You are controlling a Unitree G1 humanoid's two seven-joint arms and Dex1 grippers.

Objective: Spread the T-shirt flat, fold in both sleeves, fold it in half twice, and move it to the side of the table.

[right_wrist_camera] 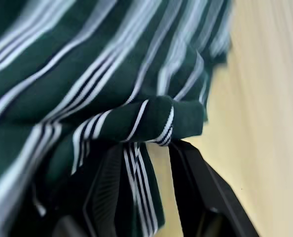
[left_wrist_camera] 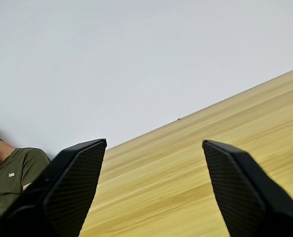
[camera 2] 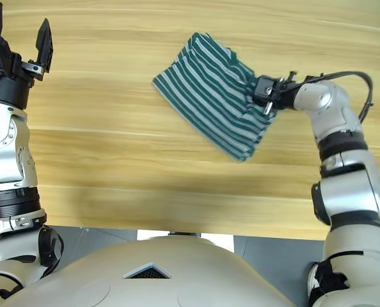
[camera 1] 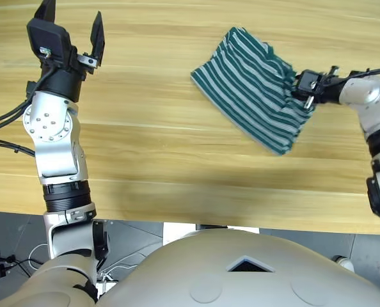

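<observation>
Right gripper (camera 1: 297, 86): fingers (right_wrist_camera: 109, 190) closed down on a bunched fold at the edge of the T-shirt (camera 1: 251, 86), with striped cloth between them. Left gripper (camera 1: 73, 16): spread wide, holding nothing, raised at the upper left of the frame.

T-shirt: folded green-and-white striped packet on the wooden table (camera 1: 145, 128), right of centre. Its long axis runs diagonally from upper left to lower right, and the stripes follow it.

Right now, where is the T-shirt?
In the head views the folded T-shirt lies on the table, right of centre, its right edge pinched in the right gripper. The open left gripper is raised far off at the left.
</observation>
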